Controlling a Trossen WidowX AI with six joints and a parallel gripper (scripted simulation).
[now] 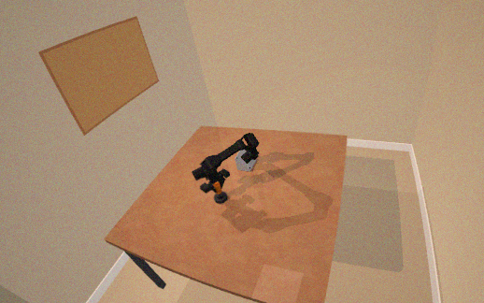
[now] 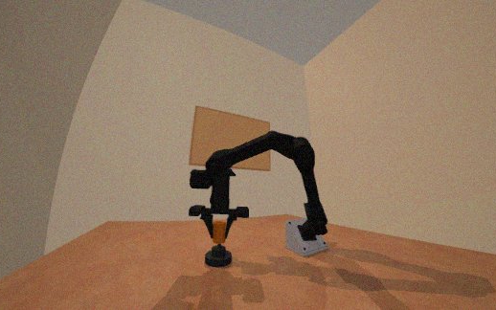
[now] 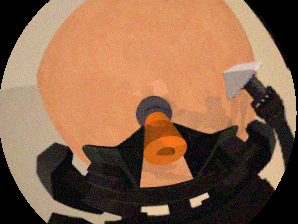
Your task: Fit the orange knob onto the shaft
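While gripped, the orange knob [image 1: 217, 188] [image 2: 219, 232] [image 3: 165, 150] stands upright

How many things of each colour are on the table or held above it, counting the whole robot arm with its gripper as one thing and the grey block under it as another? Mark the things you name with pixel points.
Orange: 1, the knob [image 1: 217, 188] [image 2: 219, 232] [image 3: 165, 150]
Black or dark: 2, the robot arm [image 1: 229, 151] [image 2: 250, 146] [image 3: 280, 117] and the round pedestal [image 1: 220, 198] [image 2: 218, 259] [image 3: 145, 106]
Grey: 1, the block [image 1: 244, 165] [image 2: 294, 235] [image 3: 236, 81]
Total: 4

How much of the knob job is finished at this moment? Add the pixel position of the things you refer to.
Done: the tool [image 2: 219, 235] [image 3: 157, 127] grips the knob [image 1: 217, 188] [image 2: 219, 232] [image 3: 165, 150]. In hand: it is upright over the pedestal [image 1: 220, 198] [image 2: 218, 259] [image 3: 141, 111], not down on it. Left: align, push fully down, let go.
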